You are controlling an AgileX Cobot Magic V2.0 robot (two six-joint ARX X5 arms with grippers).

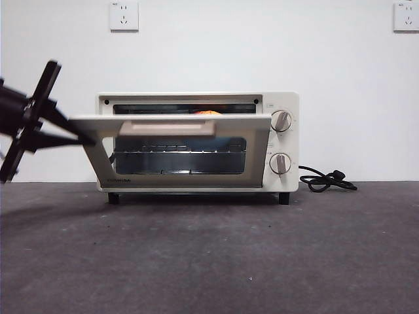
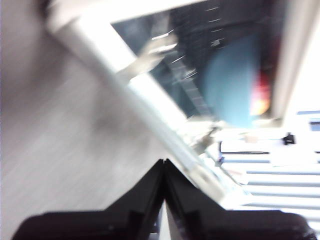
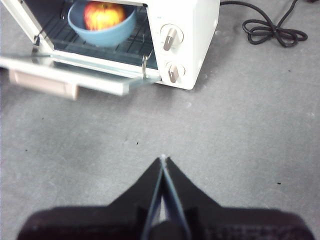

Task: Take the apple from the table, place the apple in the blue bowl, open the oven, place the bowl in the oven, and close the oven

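Both grippers have their jaws pressed together, empty. Left gripper (image 1: 88,139) touches the corner of the half-lowered door (image 1: 173,123) of the oven (image 1: 283,98); right gripper (image 3: 163,161) hangs above bare table (image 3: 240,150), well apart. Pushing from one corner, the pointed black tips could slide off the smooth cream frame and let the door drop back, or shove the light oven sideways. Inside, on a wire rack, sits the ridged matte blue bowl (image 3: 102,32) holding the round red-yellow apple (image 3: 103,14). Dark glass, beige bar handle (image 1: 167,127), mottled grey tabletop.
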